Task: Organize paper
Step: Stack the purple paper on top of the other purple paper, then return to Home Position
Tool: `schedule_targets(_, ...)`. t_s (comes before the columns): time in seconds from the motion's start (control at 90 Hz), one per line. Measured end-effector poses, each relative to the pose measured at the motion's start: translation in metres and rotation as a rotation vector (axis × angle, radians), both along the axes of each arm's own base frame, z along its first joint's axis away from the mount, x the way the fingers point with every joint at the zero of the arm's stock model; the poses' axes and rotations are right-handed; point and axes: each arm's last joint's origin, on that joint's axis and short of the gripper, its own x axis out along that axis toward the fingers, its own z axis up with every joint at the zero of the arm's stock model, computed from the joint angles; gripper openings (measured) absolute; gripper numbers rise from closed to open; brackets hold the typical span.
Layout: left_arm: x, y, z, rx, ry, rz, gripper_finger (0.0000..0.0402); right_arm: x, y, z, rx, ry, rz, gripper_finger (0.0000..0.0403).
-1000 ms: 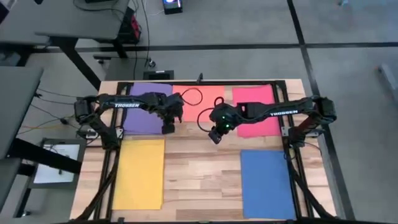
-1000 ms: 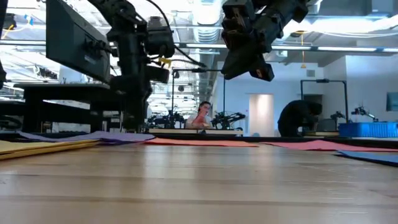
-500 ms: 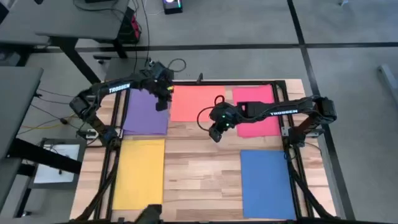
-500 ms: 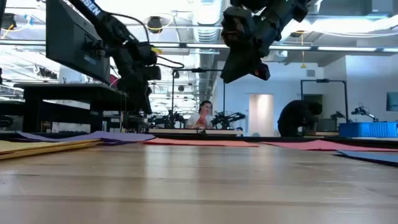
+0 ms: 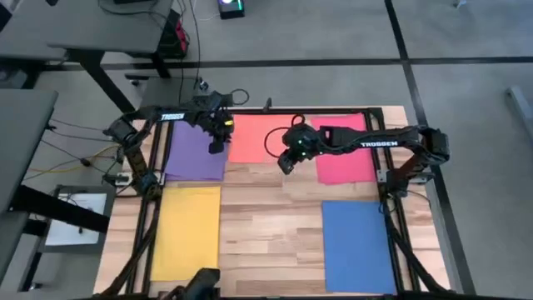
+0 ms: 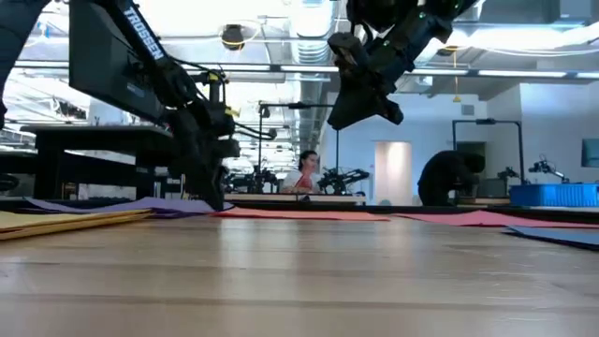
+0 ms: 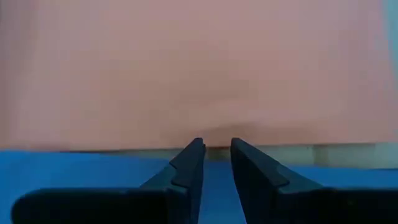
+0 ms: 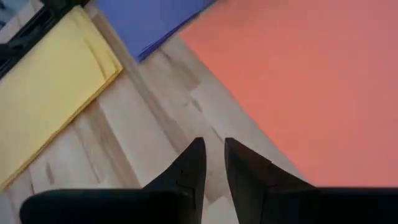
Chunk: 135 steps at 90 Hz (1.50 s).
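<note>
Table (image 5: pixel 266 225), wood, bearing five coloured sheets. Far row: purple sheet (image 5: pixel 193 154), salmon sheet (image 5: pixel 254 137), pink-red sheet (image 5: pixel 346 158). Near row: yellow sheet (image 5: pixel 187 233) at the left, blue sheet (image 5: pixel 356 246) at the right. Left gripper (image 5: pixel 216 142): low over the purple sheet's edge beside the salmon sheet, fingers nearly together, grasping nothing. Right gripper (image 5: pixel 286 161): raised above the salmon sheet's near edge, fingers nearly closed, empty.
</note>
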Motion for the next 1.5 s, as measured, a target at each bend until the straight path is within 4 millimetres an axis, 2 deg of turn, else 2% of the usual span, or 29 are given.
schedule_targets(0.433,-0.015,0.008,0.002,0.035,0.091,0.085,0.0066,0.000,0.000,0.000,0.008,0.001,-0.008,0.0052)
schedule_targets(0.811,-0.010,0.009,0.011,0.064,0.073,0.078,0.0066,-0.001,0.000,0.000,0.010,0.007,-0.008,0.0052)
schedule_targets(0.956,-0.005,0.013,0.023,0.054,0.064,0.107,0.0065,-0.001,0.000,0.000,0.007,0.007,-0.005,0.0052)
schedule_targets(1.1,0.005,0.010,0.061,0.043,0.036,0.140,0.0058,0.001,0.000,0.005,0.028,-0.013,0.046,0.0052)
schedule_targets(1.222,0.018,-0.006,0.111,0.037,-0.028,0.138,0.0014,0.003,-0.001,0.026,-0.034,-0.076,0.120,0.0047)
schedule_targets(1.3,0.024,-0.024,0.147,0.016,-0.128,0.123,0.0006,0.002,-0.001,0.042,-0.092,-0.134,0.169,0.0026)
schedule_targets(1.422,0.017,-0.057,0.191,-0.017,-0.312,0.087,0.0001,-0.019,0.002,0.061,-0.174,-0.280,0.192,0.0005)
schedule_targets(1.5,0.003,-0.075,0.207,-0.032,-0.393,0.109,0.0000,-0.045,0.008,0.057,-0.202,-0.395,0.180,0.0001)
